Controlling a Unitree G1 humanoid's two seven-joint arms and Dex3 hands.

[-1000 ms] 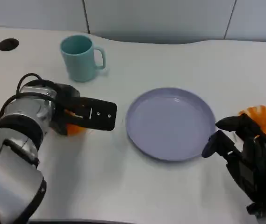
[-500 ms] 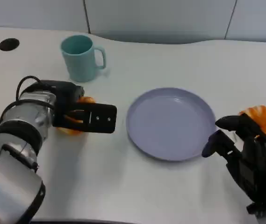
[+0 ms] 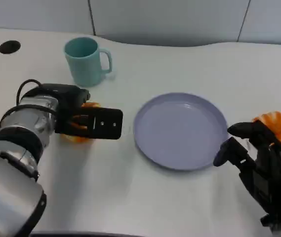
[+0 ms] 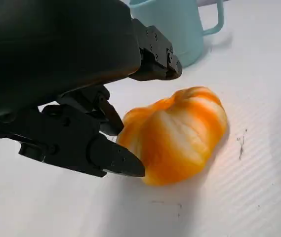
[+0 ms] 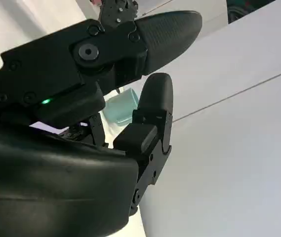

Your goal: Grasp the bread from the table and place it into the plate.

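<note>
Leftmost: left hand [image 3: 88, 122] over bread [image 4: 175, 133], fingers [image 4: 110, 158] touching one flank, thumb side above; not closed on it, grip not yet made. Bread on table [image 3: 130, 207], just below teal mug [image 3: 85, 61], well left of plate [image 3: 180, 129]. Likely light, soft, crushable; glazed orange-white crust possibly slippery. Best taken across rounded flanks, low, with gentle pressure. Centre: plate lavender, shallow-rimmed, nothing in it. Right: right hand [image 3: 263, 165] idle near plate edge, fingers apart, holding nothing; second orange bread-like piece [image 3: 278, 124] behind it. Surface: matte white, smooth, dark grommet hole [image 3: 9, 47] far left. Pale wall panels beyond.
</note>
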